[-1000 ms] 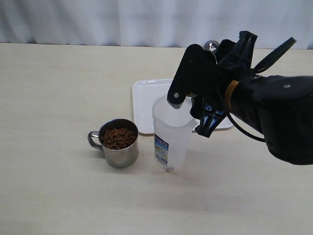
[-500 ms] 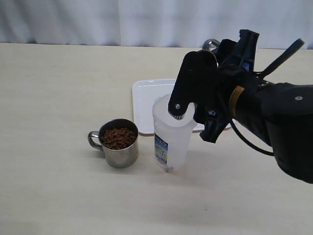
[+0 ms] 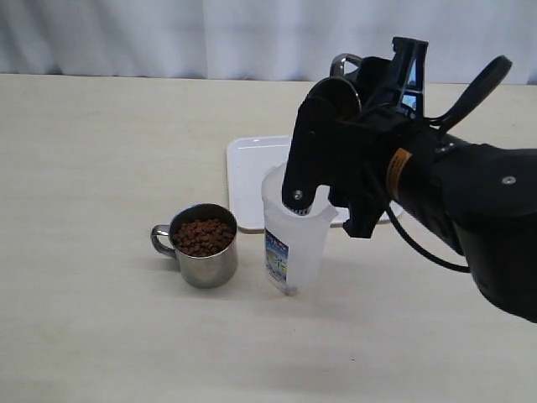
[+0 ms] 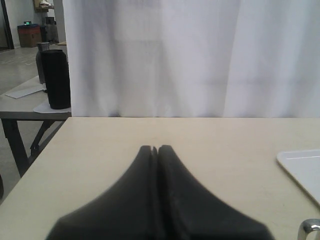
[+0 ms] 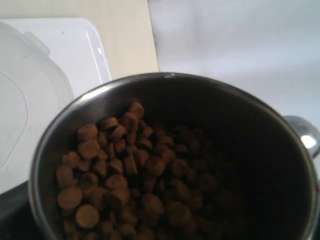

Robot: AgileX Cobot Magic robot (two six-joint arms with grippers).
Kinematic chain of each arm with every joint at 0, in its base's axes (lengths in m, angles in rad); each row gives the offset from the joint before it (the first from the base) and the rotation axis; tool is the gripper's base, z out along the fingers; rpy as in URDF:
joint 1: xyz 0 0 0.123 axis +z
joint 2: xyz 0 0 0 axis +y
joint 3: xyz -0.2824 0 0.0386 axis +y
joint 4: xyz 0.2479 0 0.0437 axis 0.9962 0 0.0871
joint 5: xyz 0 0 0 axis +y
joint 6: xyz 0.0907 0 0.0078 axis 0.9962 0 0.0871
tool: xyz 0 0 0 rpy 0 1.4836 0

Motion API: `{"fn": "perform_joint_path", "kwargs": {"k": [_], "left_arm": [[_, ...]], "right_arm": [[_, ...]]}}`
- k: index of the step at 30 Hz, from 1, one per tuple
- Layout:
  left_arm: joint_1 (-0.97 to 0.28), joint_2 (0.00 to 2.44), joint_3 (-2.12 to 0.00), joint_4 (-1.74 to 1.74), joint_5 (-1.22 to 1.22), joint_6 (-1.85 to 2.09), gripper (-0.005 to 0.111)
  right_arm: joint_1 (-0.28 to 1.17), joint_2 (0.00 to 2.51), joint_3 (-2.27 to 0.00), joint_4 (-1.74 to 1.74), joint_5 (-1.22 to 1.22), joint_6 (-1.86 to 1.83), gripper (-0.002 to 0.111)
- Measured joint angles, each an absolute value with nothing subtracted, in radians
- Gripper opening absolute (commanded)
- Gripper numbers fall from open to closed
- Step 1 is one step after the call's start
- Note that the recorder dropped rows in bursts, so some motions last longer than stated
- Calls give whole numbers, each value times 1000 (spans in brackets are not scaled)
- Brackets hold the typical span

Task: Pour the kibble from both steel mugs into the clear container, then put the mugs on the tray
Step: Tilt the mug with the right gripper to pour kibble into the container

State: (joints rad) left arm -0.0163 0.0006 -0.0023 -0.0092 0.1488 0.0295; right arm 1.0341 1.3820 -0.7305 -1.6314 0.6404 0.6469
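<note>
My right gripper (image 3: 329, 200) is shut on a steel mug (image 3: 341, 84), held tilted just above the rim of the clear container (image 3: 294, 239). In the right wrist view this mug (image 5: 165, 77) fills the picture, and its kibble (image 5: 120, 165) is heaped toward the side nearest the container (image 5: 25, 115). A second steel mug (image 3: 204, 248), full of kibble (image 3: 202, 235), stands upright left of the container. The white tray (image 3: 250, 180) lies behind the container. My left gripper (image 4: 155, 149) is shut on nothing, high over bare table, and it is out of the exterior view.
A white curtain hangs behind the table's far edge. In the left wrist view, the tray's corner (image 4: 302, 167) and a mug handle (image 4: 309, 229) show at one side. A side table with black bottles (image 4: 56, 77) stands off the table's edge.
My right gripper has tipped the held mug further and shifted slightly left over the container's rim; the mug's handle has risen. The left gripper and the standing mug have not moved.
</note>
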Motion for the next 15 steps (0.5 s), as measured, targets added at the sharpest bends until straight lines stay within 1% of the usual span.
{"fn": "perform_joint_path", "kwargs": {"k": [15], "left_arm": [[-16,1,-2,-9,149,29,0]], "right_arm": [[1034,1422,-730,-1676,640,558,5]]}}
